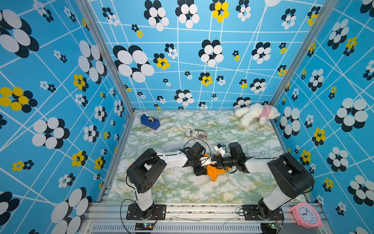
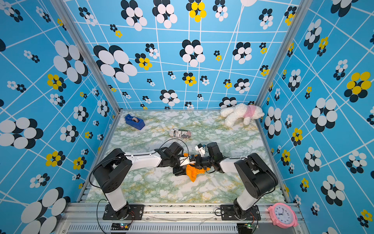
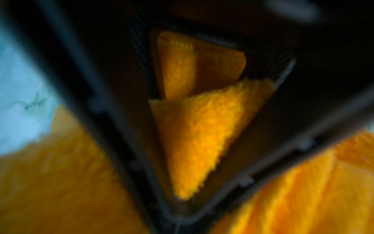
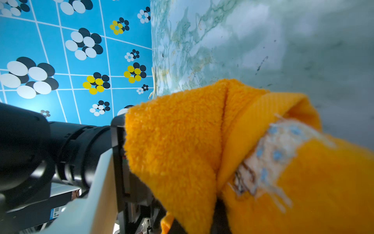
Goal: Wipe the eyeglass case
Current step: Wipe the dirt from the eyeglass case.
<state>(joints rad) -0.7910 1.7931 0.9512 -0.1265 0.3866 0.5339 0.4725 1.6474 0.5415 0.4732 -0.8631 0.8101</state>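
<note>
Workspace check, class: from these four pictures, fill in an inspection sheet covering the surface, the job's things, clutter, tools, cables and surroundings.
Surface: green marbled table; faint dark marks show in the right wrist view.
Job's things: orange towel bunched at the centre; eyeglass case beside it, mostly hidden under the arms.
Clutter: tape dispenser, printed can and plush toy toward the back; pink clock on the front rail.
Tools: right tool shut on the towel; left tool at the case, grip unclear.
Cables: black loop above the left wrist.
Surroundings: blue flowered walls on three sides.
</note>
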